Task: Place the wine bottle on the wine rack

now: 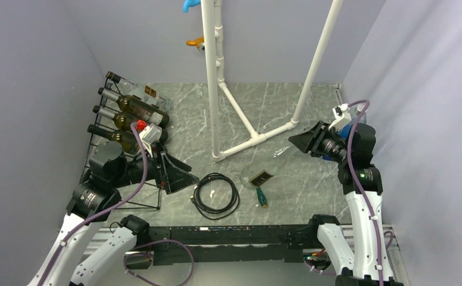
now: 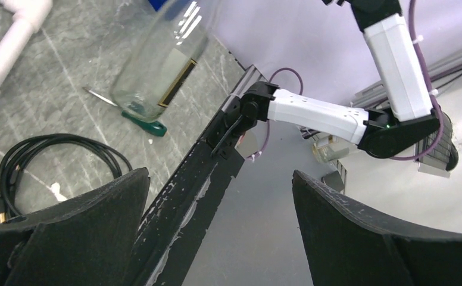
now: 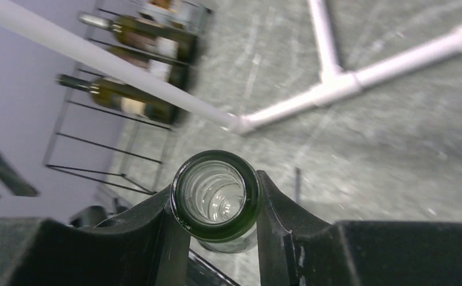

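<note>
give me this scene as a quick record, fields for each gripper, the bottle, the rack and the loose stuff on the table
left gripper: open, empty, beside the black thin-wire wine rack
right gripper: shut on the mouth of the pale green glass wine bottle
bottle: tilted, base low by the green-handled tool, not yet on the rack
rack: three dark bottles and a clear one lying on upper tiers, lower bars bare
loose items: coiled black cable, green-handled tool

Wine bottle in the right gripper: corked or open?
Open. The right wrist view looks straight into the mouth of the wine bottle: bare rim, no cork or cap, hollow glass inside. The right gripper is shut on its neck.
</note>
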Motion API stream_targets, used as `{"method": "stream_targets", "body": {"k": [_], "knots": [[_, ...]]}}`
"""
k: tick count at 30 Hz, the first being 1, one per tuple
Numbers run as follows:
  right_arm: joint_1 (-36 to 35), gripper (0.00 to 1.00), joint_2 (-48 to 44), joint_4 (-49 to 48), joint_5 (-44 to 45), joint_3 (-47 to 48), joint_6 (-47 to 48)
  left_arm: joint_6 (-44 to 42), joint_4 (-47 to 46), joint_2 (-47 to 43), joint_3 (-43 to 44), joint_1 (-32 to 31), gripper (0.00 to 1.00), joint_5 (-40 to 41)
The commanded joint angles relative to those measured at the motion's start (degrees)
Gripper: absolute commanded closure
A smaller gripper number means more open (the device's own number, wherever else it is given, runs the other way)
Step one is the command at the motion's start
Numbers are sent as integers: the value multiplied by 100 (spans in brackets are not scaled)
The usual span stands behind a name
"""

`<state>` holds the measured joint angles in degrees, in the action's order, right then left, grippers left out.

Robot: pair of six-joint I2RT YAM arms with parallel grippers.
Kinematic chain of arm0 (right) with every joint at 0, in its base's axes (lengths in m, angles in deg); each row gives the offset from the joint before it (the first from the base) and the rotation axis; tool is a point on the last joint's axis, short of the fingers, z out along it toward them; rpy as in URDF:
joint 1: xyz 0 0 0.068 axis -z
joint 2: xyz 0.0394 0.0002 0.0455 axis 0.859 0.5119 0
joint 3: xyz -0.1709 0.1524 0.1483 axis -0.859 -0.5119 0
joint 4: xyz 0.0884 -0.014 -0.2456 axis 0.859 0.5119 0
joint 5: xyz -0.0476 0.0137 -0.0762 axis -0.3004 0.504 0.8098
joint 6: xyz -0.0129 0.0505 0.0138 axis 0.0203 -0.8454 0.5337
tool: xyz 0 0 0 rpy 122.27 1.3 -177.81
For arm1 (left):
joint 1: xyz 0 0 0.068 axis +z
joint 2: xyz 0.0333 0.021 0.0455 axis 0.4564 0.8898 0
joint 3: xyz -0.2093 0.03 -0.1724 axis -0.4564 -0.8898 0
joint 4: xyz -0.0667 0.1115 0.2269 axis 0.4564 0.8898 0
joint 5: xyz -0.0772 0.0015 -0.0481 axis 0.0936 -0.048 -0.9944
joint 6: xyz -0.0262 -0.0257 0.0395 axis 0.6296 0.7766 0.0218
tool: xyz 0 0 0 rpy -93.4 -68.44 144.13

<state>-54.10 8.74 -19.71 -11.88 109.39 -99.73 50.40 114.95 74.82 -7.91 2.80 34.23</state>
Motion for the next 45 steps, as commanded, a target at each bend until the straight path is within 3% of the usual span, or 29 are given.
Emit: {"method": "stream_targets", "body": {"k": [1,6,11,16,19,27,38,45], "knots": [[-64,100,-218,-2469,-1280,-25,-1827,243,-554,130,102,-524,6,459],[-444,100,-215,-2907,-1178,-177,-2267,180,-553,487,343,-1400,7,1124],[-1665,100,6,-2820,-576,-207,-2171,6,-317,1003,739,-2358,4,2212],[-2648,100,242,-3569,-66,-629,-2627,-385,885,1859,1704,-3466,1,4131],[-3099,100,503,-3776,116,-672,-2713,-504,1392,2453,2141,-3924,1,4723],[-3928,100,1022,-4006,485,-487,-2686,-555,1465,3088,2217,-4289,1,5142],[-4463,100,1389,-4349,613,-341,-2795,-569,1793,3530,2132,-4328,0,5925],[-4646,100,1445,-4544,660,-335,-2910,-593,1595,3668,1923,-4323,0,5778]]}}
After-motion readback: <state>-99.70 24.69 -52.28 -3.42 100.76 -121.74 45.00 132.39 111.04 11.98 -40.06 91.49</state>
